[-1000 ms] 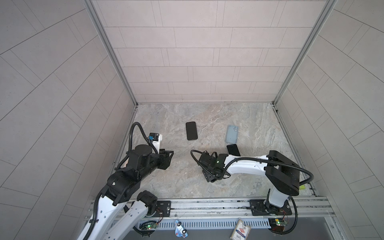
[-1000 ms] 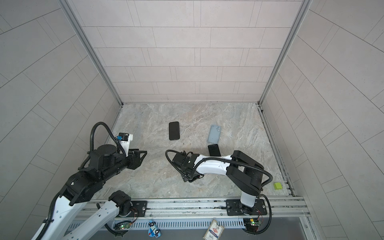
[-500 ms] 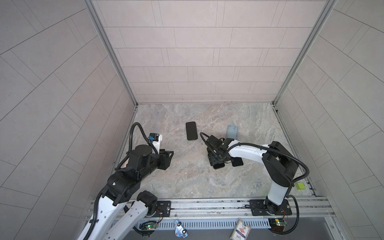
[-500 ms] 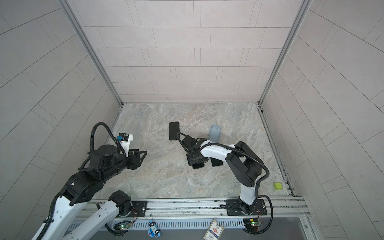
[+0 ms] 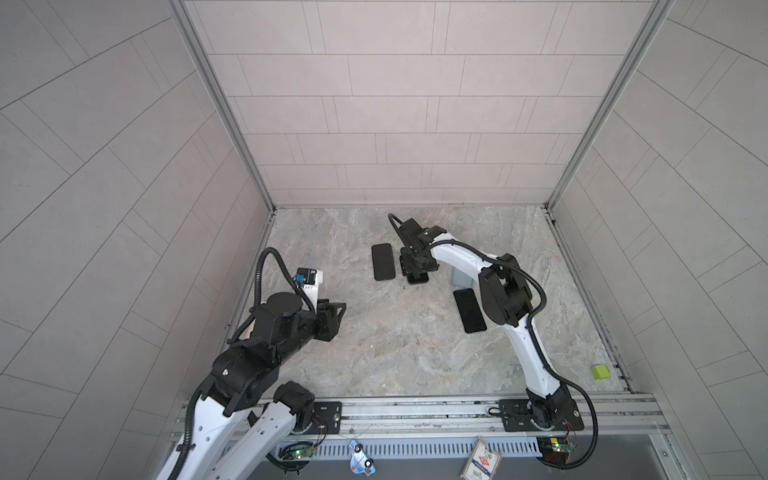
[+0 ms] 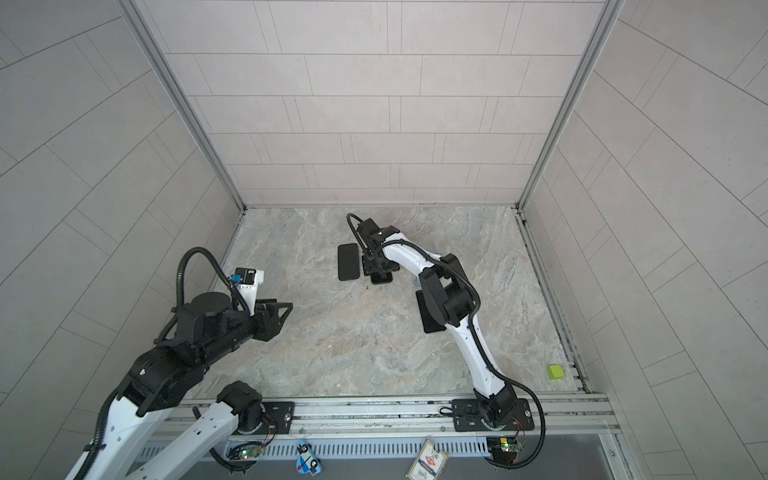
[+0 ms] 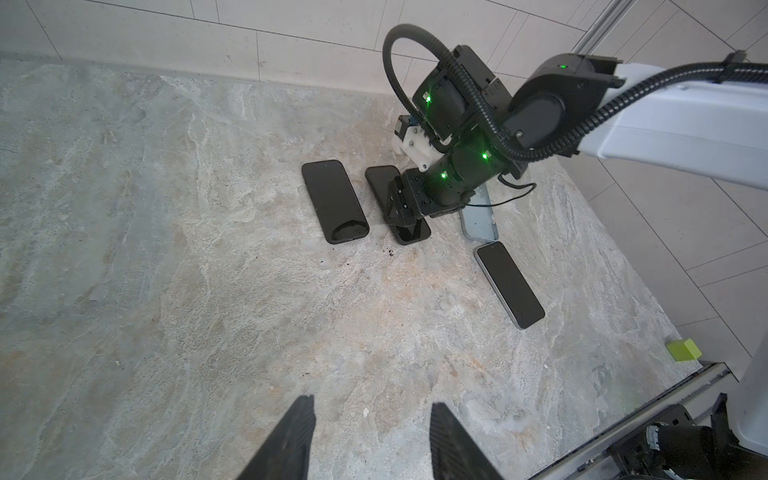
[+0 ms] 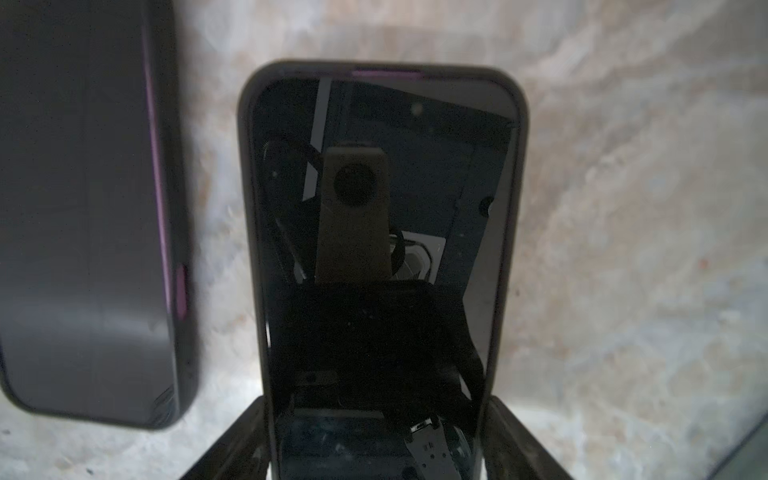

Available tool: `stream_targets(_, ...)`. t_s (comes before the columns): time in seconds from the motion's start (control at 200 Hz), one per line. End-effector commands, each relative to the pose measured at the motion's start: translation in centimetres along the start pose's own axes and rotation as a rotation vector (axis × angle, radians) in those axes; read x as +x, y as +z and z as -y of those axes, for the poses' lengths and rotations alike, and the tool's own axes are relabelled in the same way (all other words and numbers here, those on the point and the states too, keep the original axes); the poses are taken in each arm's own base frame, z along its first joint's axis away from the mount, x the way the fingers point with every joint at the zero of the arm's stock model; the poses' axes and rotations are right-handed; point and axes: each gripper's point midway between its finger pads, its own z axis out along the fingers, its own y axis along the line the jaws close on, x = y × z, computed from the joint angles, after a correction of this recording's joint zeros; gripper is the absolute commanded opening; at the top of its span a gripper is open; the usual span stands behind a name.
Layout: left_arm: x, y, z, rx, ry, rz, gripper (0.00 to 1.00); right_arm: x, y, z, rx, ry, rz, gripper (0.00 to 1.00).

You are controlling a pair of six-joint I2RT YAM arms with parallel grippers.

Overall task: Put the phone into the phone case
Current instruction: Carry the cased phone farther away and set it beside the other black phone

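- Since the left gripper (image 7: 371, 424) hangs well to the left of the black case (image 7: 334, 201), jaws half parted over bare surface and holding nothing, it could come in to pin that case. I judge the case would otherwise slide under pressure.
- The black case lies flat; a lip at its nearer end suggests the open side is up, though I cannot be sure.
- Just right of the case and parallel to it, across a thin strip of surface, is the phone (image 8: 376, 208), screen up. The right gripper (image 8: 378, 405) clamps it across its width near one end. Whether it rests on the surface or hangs just above, I cannot tell.
- A sound move, I think: lift slightly, shift left until the long edges match the case's, seat the free end first, then press down the held end.
- Further right of the case lie a pale blue case (image 7: 478, 220) and a second phone (image 7: 510, 286), under the right arm; keep the arm clear of them.
- The stone-look surface (image 5: 395, 353) is flat, with dark specks just right of the case and a green block (image 5: 600, 371) far right.
- Pale tiled walls (image 5: 395, 104) close in three sides.
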Motion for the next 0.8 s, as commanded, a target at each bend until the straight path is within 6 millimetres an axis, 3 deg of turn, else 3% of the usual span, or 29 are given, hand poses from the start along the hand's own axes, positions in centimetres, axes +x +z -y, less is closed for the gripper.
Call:
stream_targets(0.0,-0.4,-0.1,-0.2,-0.008,0.006,0.025,0.51,-0.5,-0.8,0.4,0.038,0.011,-0.032,0.66)
stream_targets(0.28,-0.3,0.0,0.1,0.009,0.009,0.020,0.49,-1.7,0.2,1.2,0.045,0.075,-0.039,0.69)
stream_targets(0.335,-0.3,0.0,0.2,0.012,0.010,0.017,0.49,-1.7,0.2,1.3,0.036,0.077,-0.042,0.79)
stream_targets(0.4,-0.3,0.0,0.2,0.016,0.011,0.015,0.49,-1.9,-0.2,1.2,0.028,0.059,-0.040,0.99)
stream_targets(0.51,-0.2,0.0,0.3,0.020,0.011,0.011,0.52,-2.5,-1.6,1.0,-0.014,0.039,-0.015,1.00)
stream_targets(0.62,-0.2,0.0,0.2,0.016,0.012,0.013,0.52,-3.7,-4.5,1.7,-0.063,0.052,0.039,1.00)
stream_targets(0.79,-0.3,0.0,0.3,0.018,0.011,0.016,0.52,-4.3,-8.6,6.2,-0.049,0.115,0.096,0.98)
